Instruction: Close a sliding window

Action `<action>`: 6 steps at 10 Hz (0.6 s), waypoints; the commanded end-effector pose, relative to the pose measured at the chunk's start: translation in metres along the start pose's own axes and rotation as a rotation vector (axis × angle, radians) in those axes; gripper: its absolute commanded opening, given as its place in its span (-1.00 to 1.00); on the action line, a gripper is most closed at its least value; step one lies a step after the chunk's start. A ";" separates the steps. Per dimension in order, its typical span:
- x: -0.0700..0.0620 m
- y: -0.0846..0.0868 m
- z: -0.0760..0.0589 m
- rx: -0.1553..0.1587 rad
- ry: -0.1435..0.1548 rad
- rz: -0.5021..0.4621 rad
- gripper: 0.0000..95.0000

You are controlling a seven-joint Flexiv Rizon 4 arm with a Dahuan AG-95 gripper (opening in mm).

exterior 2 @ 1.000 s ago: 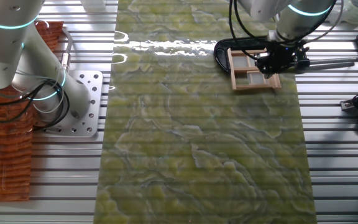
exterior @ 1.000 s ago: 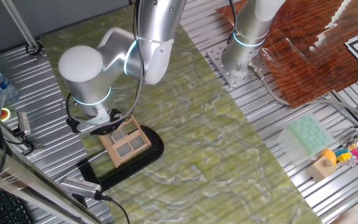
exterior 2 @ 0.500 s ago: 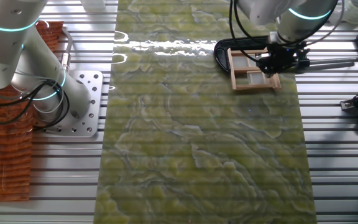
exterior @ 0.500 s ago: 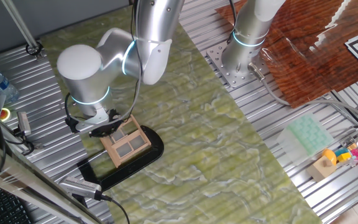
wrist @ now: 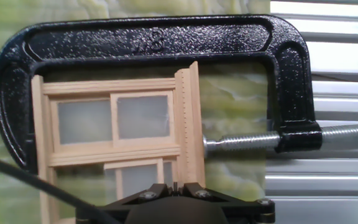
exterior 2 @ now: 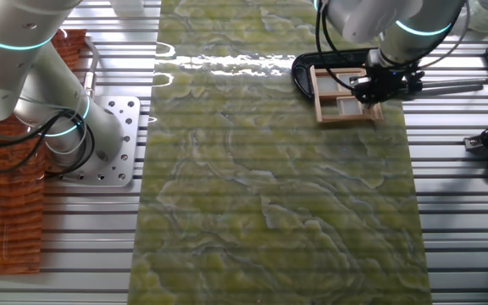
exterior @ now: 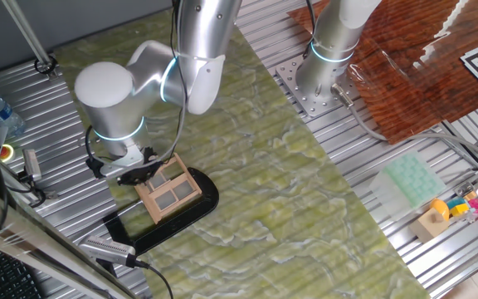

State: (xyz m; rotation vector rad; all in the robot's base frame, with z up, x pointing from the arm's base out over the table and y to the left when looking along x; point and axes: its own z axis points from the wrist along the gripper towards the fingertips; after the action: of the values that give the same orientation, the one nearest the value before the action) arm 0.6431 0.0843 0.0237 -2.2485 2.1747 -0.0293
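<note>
1. One step in hand, by judgement: pushing the inner sash of the sliding window along its track, contact made or nearly made.
2. Finds the sliding window flat on the green marbled mat, near the mat's edge, inside the bow of a black C-clamp.
3. Shows the clamp screw butting against the frame's right-hand stile in the hand view, so the frame looks pinned against a sideways shove.
4. Places the gripper low over one end of the window in one fixed view, and over the frame's far end in the other.
5. Reads the fingers as brought together, tip to tip, with nothing held between them; gripper just above the inner sash, beside the right-hand stile.
6. Cannot tell from any view whether the tips actually bear on the wood or hover just off it.
7. Shows the inner sash offset from the two-pane sash above it, so probably not yet fully home.
8. Calls next for a straight, slow slide along the track with the tips kept low against the sash's edge bar.
9. Needs light downward pressure only: enough to catch the bar, not enough to jam the sash.
10. Warrants watching for the tips riding up over the thin bar, or the frame twisting in the clamp.
</note>
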 end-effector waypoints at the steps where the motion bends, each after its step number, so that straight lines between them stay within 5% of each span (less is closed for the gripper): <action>1: -0.002 -0.001 0.002 0.004 -0.004 0.010 -1.00; 6: -0.004 0.000 0.001 0.002 -0.004 0.012 -1.00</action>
State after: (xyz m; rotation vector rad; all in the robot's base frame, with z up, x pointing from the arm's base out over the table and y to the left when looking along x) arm 0.6435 0.0881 0.0218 -2.2319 2.1839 -0.0276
